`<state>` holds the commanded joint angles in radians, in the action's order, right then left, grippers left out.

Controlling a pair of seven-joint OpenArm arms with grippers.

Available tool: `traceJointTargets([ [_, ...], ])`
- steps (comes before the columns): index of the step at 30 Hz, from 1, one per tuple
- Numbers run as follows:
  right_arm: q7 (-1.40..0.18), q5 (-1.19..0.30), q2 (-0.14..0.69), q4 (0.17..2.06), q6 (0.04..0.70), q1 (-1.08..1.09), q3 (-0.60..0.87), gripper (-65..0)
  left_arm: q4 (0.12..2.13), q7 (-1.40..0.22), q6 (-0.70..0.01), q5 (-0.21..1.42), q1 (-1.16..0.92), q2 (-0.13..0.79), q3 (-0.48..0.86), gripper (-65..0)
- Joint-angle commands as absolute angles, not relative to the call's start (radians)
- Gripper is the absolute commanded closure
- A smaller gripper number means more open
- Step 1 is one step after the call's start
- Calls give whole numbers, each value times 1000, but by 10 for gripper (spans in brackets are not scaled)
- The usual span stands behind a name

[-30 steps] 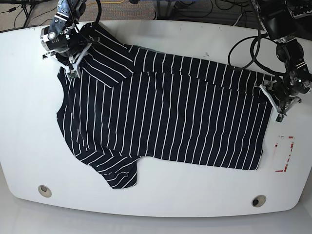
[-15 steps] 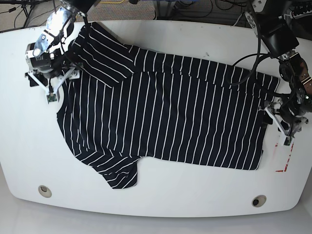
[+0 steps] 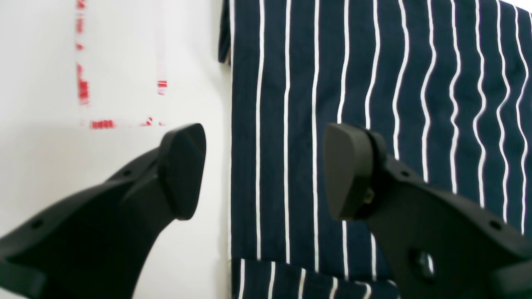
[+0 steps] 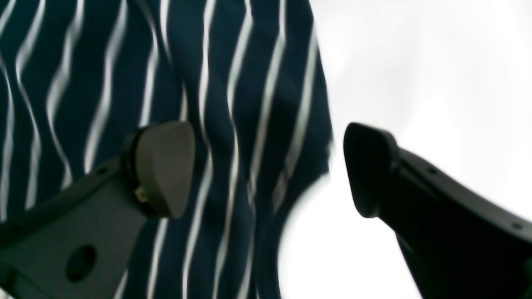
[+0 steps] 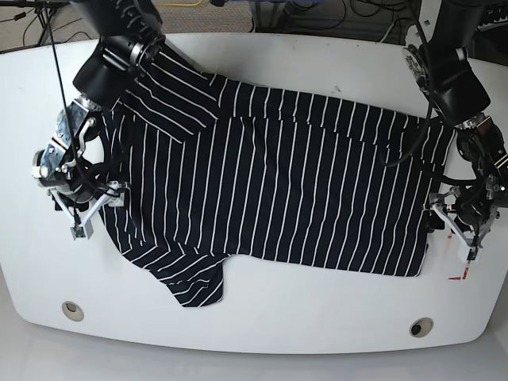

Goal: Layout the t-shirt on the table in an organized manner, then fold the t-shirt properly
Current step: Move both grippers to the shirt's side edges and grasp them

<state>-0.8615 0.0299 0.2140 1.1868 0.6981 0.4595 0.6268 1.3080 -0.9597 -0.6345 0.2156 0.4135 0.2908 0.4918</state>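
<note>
While the t-shirt (image 5: 270, 182) lies flat on the table (image 5: 317, 317), base view shows both end effectors at its ends. Left end effector (image 3: 264, 170): open, empty, straddling the hem. Right end effector (image 4: 268, 166): open, empty, astride the edge. Both should grasp edges squarely.

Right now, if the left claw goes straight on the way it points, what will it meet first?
Probably the hem edge of the t-shirt: the open left claw straddles it, one finger over the white table, the other over fabric. How far above it hangs is unclear.
</note>
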Motion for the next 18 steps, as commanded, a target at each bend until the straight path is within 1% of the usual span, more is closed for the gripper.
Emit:
traceJointTargets([
  [4,-742,30,268,1000,698,530,627,-533,1310,-961,-634,216,412,292,492,-415],
  [8,-654,25,315,840,698,576,625,-533,1311,-958,-636,217,386,294,495,-415],
  [11,-625,25,332,768,698,598,625,-533,1311,-958,-636,219,378,312,495,-415],
  [15,-616,25,329,748,698,591,627,-533,1307,-957,-636,220,378,318,496,-415],
  [18,-616,24,298,753,698,565,628,-533,1307,-957,-633,219,380,320,498,-415],
])
